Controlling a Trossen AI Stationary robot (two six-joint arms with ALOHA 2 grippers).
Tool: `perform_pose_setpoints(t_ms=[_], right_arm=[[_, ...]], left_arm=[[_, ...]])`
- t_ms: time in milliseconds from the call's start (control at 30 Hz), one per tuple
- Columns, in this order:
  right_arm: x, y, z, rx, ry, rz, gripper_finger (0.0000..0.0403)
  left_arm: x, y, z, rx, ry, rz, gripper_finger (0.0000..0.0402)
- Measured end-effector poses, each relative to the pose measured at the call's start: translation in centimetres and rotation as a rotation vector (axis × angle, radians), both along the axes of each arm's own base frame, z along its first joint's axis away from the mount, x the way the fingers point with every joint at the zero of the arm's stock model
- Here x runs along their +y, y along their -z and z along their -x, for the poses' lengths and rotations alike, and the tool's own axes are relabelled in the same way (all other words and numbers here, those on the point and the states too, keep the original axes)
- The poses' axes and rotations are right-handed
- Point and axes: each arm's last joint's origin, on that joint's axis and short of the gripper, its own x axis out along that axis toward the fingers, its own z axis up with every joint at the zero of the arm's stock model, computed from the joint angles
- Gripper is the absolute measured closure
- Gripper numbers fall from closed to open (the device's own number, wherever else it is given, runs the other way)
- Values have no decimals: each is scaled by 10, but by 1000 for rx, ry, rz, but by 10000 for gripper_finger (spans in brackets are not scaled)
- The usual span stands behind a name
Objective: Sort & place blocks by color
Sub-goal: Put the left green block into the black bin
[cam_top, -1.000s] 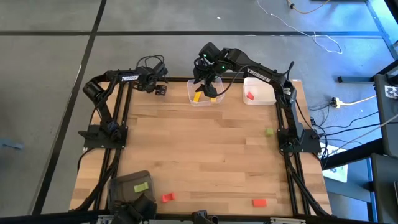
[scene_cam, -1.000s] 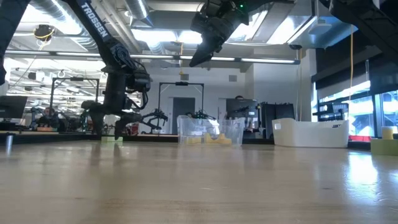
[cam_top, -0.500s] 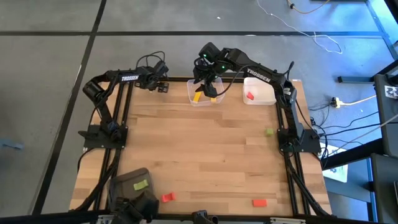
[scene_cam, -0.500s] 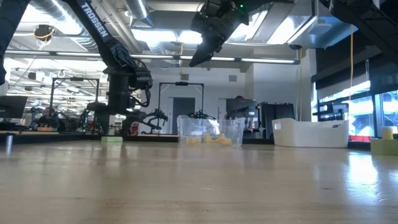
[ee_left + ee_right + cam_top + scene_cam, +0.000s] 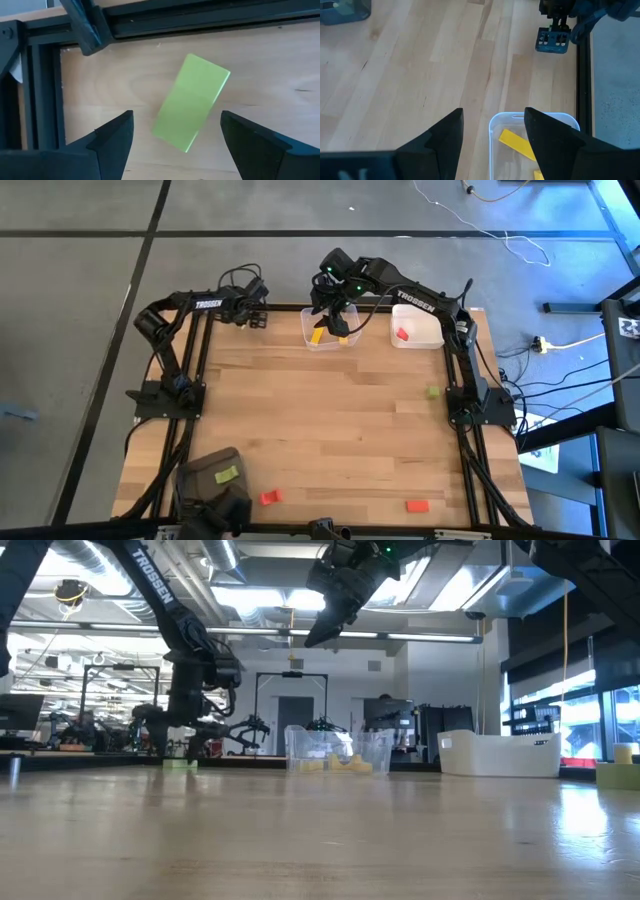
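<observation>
Pick-up step, green block.

My left end effector hangs over the surface's 11 o'clock corner, fingers spread, nothing in them. A green block lies flat on the wood just beneath, skewed to my fingers and near the black frame rail.

My right end effector hovers at 12 o'clock over the clear bin, released and empty; yellow blocks lie inside.

Others: a red block in the white bin; a green block in the grey bin at 7 o'clock. Loose: green block at 3 o'clock, red blocks and along 6 o'clock.

Next, as I judge it: turn my wrist square to the short sides, drop, clench. The rail crowds that corner.
</observation>
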Motion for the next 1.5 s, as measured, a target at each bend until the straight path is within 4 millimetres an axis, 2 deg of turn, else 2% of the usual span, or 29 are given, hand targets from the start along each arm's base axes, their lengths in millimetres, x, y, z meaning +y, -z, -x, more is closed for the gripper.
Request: perform_pose_setpoints(t_ms=[1200, 1333, 1500], right_arm=[[0, 0, 0, -2, 0, 1, 192], [0, 0, 0, -4, 0, 2, 192], [0, 0, 0, -7, 0, 3, 192]], left_arm=[[3, 8, -5, 11, -32, -39, 114], [2, 9, -5, 11, -43, -31, 129], [2, 10, -3, 2, -46, -14, 168]])
